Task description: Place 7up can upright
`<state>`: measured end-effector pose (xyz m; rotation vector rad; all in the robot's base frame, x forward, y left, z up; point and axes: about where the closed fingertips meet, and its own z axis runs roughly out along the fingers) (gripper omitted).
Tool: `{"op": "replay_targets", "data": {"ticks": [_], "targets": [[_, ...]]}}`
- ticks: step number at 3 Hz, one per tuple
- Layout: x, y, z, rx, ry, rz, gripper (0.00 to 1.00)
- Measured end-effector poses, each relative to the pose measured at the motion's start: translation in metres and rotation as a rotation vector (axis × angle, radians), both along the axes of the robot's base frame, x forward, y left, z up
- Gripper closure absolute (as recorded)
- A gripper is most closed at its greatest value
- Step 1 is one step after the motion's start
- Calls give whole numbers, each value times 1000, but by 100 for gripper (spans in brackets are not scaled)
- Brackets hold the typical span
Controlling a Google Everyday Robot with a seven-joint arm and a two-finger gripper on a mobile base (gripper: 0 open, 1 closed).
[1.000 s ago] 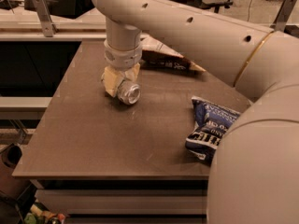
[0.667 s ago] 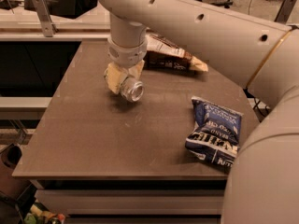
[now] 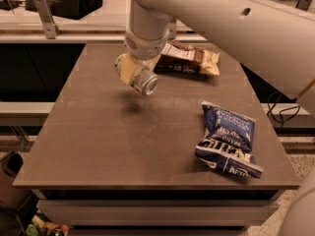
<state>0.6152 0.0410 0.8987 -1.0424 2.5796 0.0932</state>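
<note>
The 7up can is a small silver can, tilted with its round end facing down and to the right. It hangs clear above the brown table, casting a shadow below it. My gripper comes down from the large white arm at the back middle of the table and is shut on the can, its pale fingers wrapping the can's upper body. The label is mostly hidden by the fingers.
A blue chip bag lies at the right front of the table. A brown-and-cream snack bag lies at the back, just right of the gripper. Shelving and a black box stand behind the table.
The gripper has lifted the can off the table and carried it slightly up and back. The can stays tilted in the grip.
</note>
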Motion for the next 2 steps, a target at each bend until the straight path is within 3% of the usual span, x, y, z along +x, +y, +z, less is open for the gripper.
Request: {"op": "replay_targets", "data": {"ticks": [2], "targets": [[18,-3,26,164,-137,41,100]]}}
